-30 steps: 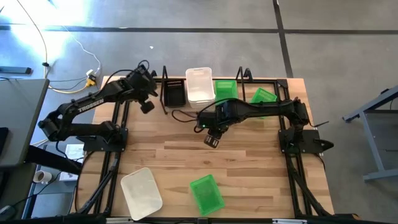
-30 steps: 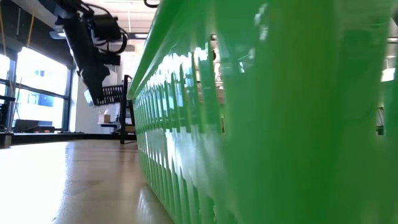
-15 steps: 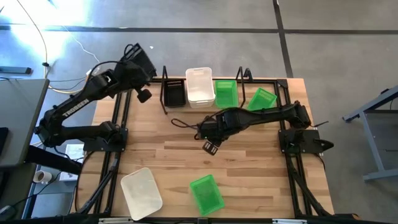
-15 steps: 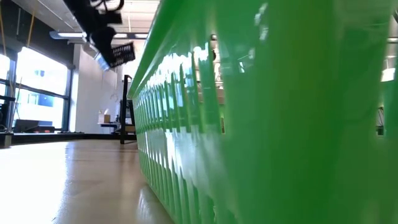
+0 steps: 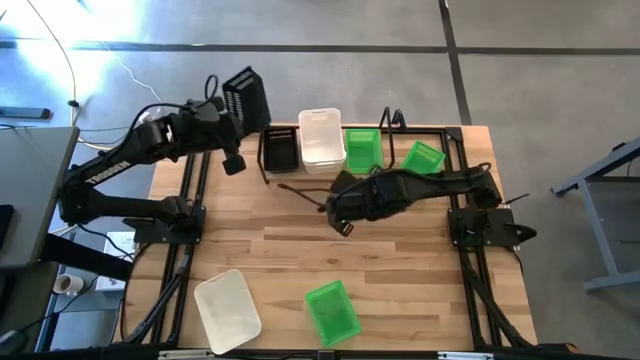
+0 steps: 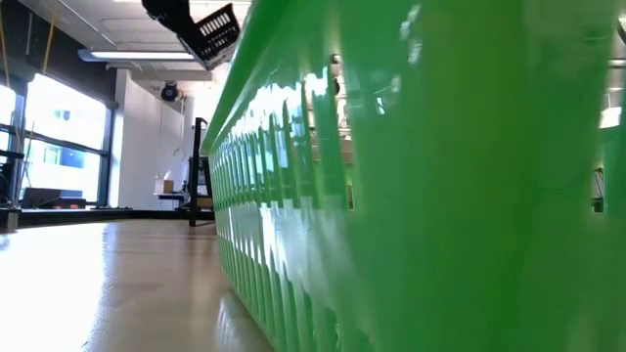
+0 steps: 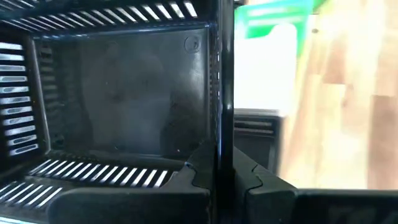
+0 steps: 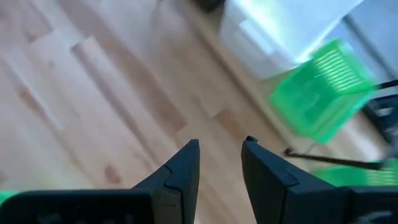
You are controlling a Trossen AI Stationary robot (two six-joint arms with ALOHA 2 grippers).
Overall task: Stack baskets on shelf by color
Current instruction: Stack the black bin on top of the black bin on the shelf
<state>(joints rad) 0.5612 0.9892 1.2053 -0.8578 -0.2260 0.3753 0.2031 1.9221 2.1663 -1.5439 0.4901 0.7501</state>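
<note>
The shelf [image 5: 395, 130], beyond the left gripper's [image 5: 240, 110] closed fingers, carries black, white and green baskets. Those fingers clamp one wall of a black basket [image 5: 246, 93], held aloft beside the shelved black one [image 5: 281, 150]. A clean stack likely needs the rims squared before lowering, clear of the looped uprights. The right gripper [image 5: 341, 225], fingers parted and empty, hangs over bare wood with open room around.

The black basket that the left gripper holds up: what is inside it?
The black basket, clamped by its wall in the left gripper, looks empty in the left wrist view: bare floor and slotted walls. The finger hides a strip along that wall.
</note>
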